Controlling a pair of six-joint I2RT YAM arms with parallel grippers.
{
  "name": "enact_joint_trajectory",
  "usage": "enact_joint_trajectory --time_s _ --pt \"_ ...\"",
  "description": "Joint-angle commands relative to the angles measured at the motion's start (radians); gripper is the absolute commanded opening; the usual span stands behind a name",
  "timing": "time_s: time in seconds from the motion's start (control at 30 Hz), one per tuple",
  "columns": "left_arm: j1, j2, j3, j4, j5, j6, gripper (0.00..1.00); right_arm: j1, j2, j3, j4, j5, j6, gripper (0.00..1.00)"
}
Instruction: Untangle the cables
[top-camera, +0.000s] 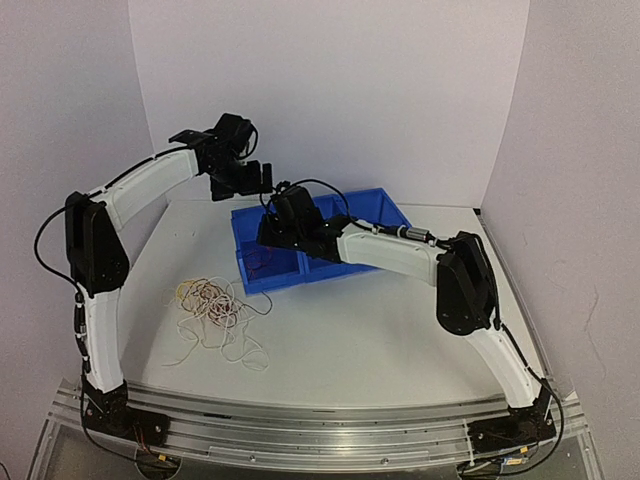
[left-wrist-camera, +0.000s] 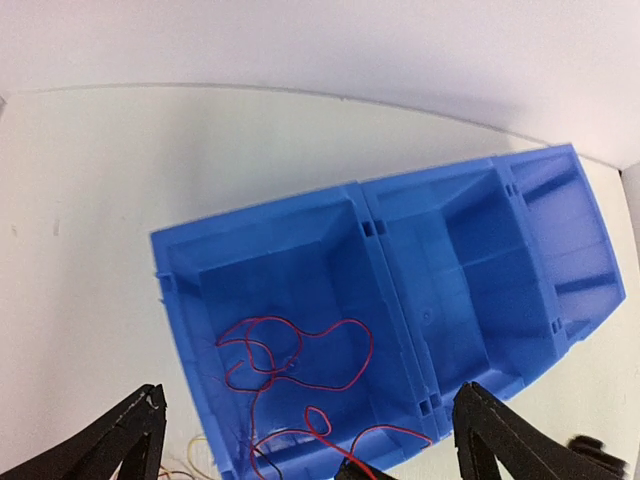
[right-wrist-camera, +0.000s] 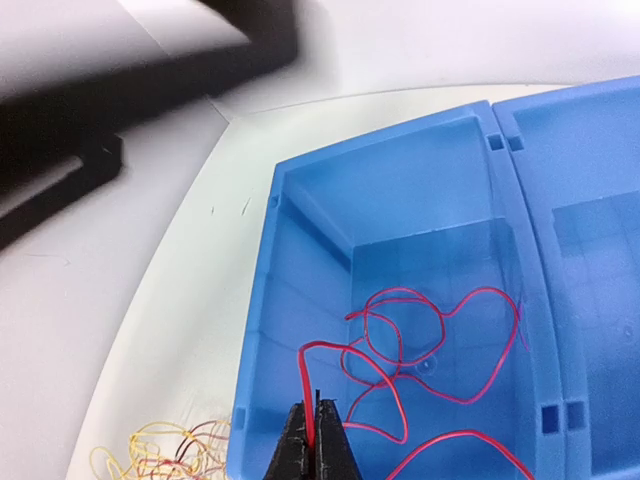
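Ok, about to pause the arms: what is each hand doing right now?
Left hand: open, holding nothing.
Right hand: shut on thin red curly cable.

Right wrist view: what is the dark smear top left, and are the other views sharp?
Right wrist: probably the left arm, out of focus; red cable and right pincer crisp. Left wrist: blue bin sharp, evenly lit. Top external: softer, cable pile strands merge.
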Motion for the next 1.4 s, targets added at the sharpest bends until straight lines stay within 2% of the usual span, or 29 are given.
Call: enact_joint_trajectory --time_s 0.0,0.13,0.23,0.37,0.5,0.63,0.8,0.93,1.1,1.2,1.37 --pt "0.001 -0.219 -0.092 0.015 -0.078 -0.040 1.00 0.000 0.088 0.096 0.013 -0.009 -0.041 0.00" --pt "0.001 -0.390 -0.295 0.057 -0.102 -0.083 1.00 -0.002 0.101 0.127 -0.011 -0.037 -0.067 0.03" --pt "0.001 -0.519 -0.445 0.073 -0.132 -0.131 1.00 -0.002 0.081 0.127 -0.025 -0.067 -0.073 0.10" --pt "0.000 -0.646 -0.599 0.089 -0.128 -0.180 1.00 -0.002 0.045 0.117 -0.046 -0.103 -0.073 0.28" --pt "0.000 -0.715 -0.704 0.058 -0.104 -0.216 1.00 0.000 -0.021 0.079 -0.061 -0.155 -0.072 0.41" --pt "0.001 -0.759 -0.787 0.026 -0.122 -0.255 1.00 -0.001 -0.091 0.041 -0.071 -0.217 -0.073 0.62" --pt "0.000 -0.793 -0.859 0.000 -0.110 -0.291 1.00 0.000 -0.160 -0.010 -0.095 -0.277 -0.064 0.74" --pt "0.001 -0.810 -0.919 -0.023 -0.113 -0.319 1.00 0.000 -0.191 -0.031 -0.196 -0.249 -0.080 0.78" --pt "0.001 -0.815 -0.972 -0.038 -0.108 -0.349 1.00 0.000 -0.223 -0.095 -0.230 -0.199 -0.118 0.80" --pt "0.001 -0.815 -1.045 -0.022 -0.105 -0.382 1.00 0.000 -0.295 -0.197 -0.236 -0.218 -0.149 0.81" --pt "0.023 -0.771 -1.181 0.170 -0.006 -0.383 1.00 0.001 -0.476 -0.432 -0.233 -0.206 -0.195 0.84"
